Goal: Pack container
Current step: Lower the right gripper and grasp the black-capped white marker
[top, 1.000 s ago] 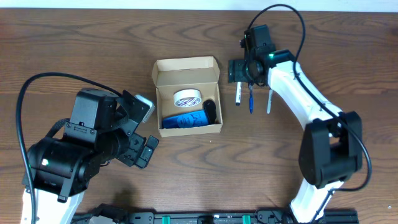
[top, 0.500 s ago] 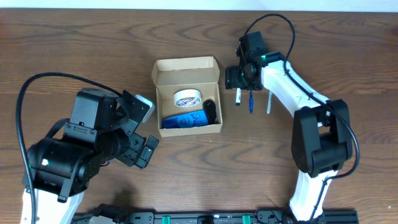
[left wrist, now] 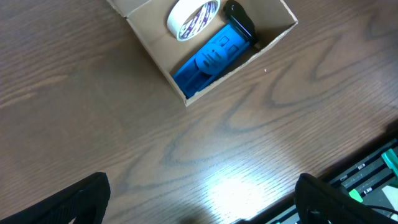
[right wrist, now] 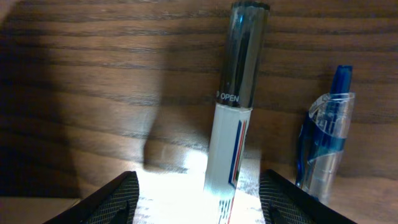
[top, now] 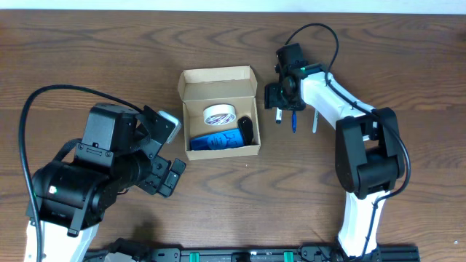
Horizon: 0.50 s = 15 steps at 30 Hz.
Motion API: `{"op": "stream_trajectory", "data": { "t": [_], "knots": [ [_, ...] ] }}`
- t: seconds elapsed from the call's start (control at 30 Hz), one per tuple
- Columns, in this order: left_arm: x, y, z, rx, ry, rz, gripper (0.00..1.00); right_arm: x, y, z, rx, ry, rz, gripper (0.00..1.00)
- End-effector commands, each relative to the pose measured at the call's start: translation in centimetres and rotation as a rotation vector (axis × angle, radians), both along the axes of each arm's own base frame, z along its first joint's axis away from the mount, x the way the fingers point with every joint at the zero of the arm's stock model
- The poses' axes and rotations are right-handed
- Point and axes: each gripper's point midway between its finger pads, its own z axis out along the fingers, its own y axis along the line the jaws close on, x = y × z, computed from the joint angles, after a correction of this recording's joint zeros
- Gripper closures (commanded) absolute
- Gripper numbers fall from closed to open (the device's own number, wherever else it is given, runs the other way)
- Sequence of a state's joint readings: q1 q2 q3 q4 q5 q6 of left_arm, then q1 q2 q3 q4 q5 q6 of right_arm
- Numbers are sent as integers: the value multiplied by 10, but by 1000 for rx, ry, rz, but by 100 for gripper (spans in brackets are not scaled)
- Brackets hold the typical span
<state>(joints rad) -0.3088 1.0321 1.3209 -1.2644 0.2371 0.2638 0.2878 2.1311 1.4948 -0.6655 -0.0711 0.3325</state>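
The container (top: 191, 82) is an open tan cardboard box with its lid flap up, also in the left wrist view (left wrist: 155, 59). Inside lie a tape roll (top: 218, 115), a blue item (top: 215, 140) and a black item (top: 247, 129). Right of it on the table lie a white marker with a black cap (top: 279, 112), a blue pen (top: 294, 119) and a white pen (top: 315, 120). My right gripper (top: 279, 97) is open, low over the marker (right wrist: 231, 124), one finger on each side; the blue pen (right wrist: 323, 140) lies just outside. My left gripper (top: 169, 156) is open and empty, left and in front of the box.
The dark wood table (top: 109, 51) runs to a front rail (top: 240, 255). My right arm (top: 342, 109) arches over the table's right side.
My right gripper has moved down, settling over the marker. The left arm and the box contents have not moved.
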Motion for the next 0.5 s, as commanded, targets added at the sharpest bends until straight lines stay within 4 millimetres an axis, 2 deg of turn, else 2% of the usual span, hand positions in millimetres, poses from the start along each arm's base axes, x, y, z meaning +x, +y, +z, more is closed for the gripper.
{"op": "stream_trajectory", "data": {
  "t": [0.0, 0.1, 0.27, 0.47],
  "knots": [
    [0, -1, 5, -4, -14, -15, 5, 1, 3, -5, -20, -1, -2, 37],
    [0, -1, 5, -4, -14, -14, 5, 1, 3, -6, -34, -7, -3, 42],
    [0, -1, 5, -4, -14, -14, 5, -1, 3, -9, -48, 1, -6, 59],
    [0, -1, 5, -4, -14, -14, 5, -5, 4, -12, -64, 17, 0, 71]
  ]
}}
